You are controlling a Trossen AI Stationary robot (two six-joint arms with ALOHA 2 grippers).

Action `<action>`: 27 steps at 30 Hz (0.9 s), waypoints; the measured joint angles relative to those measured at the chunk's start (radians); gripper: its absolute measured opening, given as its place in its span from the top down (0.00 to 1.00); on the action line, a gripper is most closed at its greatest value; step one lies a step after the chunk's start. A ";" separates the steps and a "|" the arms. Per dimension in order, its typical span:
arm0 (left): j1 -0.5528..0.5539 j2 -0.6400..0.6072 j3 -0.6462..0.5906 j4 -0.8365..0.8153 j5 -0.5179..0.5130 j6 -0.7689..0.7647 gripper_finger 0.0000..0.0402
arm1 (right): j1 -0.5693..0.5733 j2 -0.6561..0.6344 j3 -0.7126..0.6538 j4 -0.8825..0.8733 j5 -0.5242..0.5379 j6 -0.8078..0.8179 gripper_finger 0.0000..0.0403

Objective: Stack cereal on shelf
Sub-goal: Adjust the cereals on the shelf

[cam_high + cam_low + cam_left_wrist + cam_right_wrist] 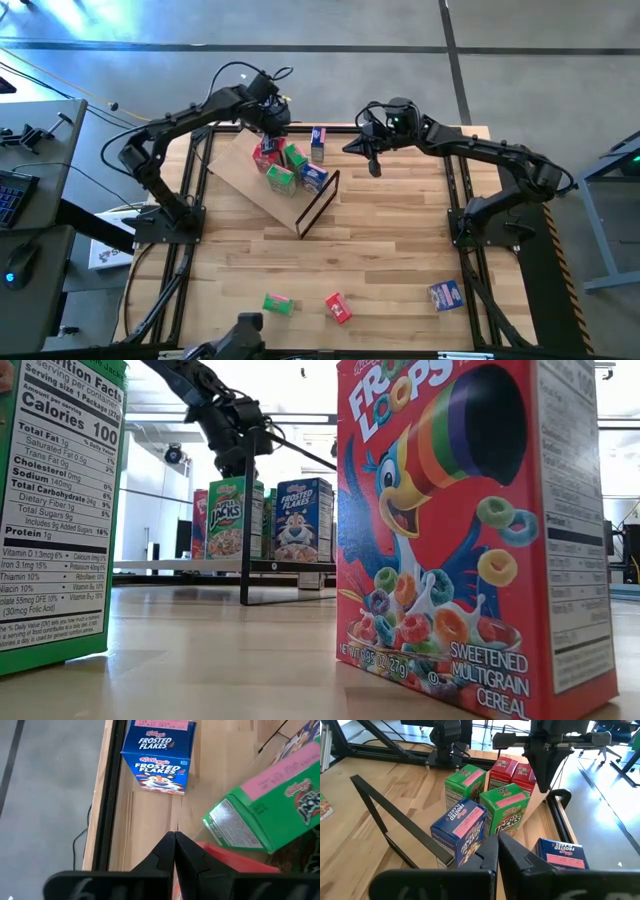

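Observation:
The shelf [240, 175] is a tan plywood panel lying at a slant at the far left, with its dark frame [320, 203] upright at its near-right end. Several cereal boxes stand on it: two red [266, 152], two green [280, 179] and one blue [314, 177]. One blue box [318, 143] stands on the table just beyond the shelf. My left gripper [174, 836] is shut, slanting down beside a red box [225, 862]. My right gripper [376, 168] is shut and hangs to the right of the shelf, clear of everything. My left gripper's shut fingers [542, 787] slant down from above, right beside the upper edge of a red box [522, 772] at the shelf's far end. I cannot tell whether they touch it. Nothing is between the fingers.
Three boxes lie near the table's near edge: green [277, 303], red [338, 307] and blue [446, 295]. In the low view the red one [470, 530] and the green one [55, 510] fill the foreground. Bare tabletop [390, 230] spreads between them and the shelf.

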 joint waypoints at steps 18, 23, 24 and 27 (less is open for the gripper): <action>-0.142 -0.432 -0.251 0.114 0.000 -0.302 1.00 | 0.004 0.016 0.000 0.031 0.043 0.065 1.00; -0.215 -0.603 -0.415 0.195 -0.002 -0.392 1.00 | 0.005 0.077 0.000 0.080 0.091 0.191 1.00; -0.233 -0.627 -0.436 0.196 -0.001 -0.407 1.00 | 0.005 0.092 0.007 0.081 0.090 0.206 1.00; -0.295 -0.677 -0.479 0.181 0.000 -0.456 1.00 | 0.005 0.140 0.062 0.069 0.091 0.222 1.00</action>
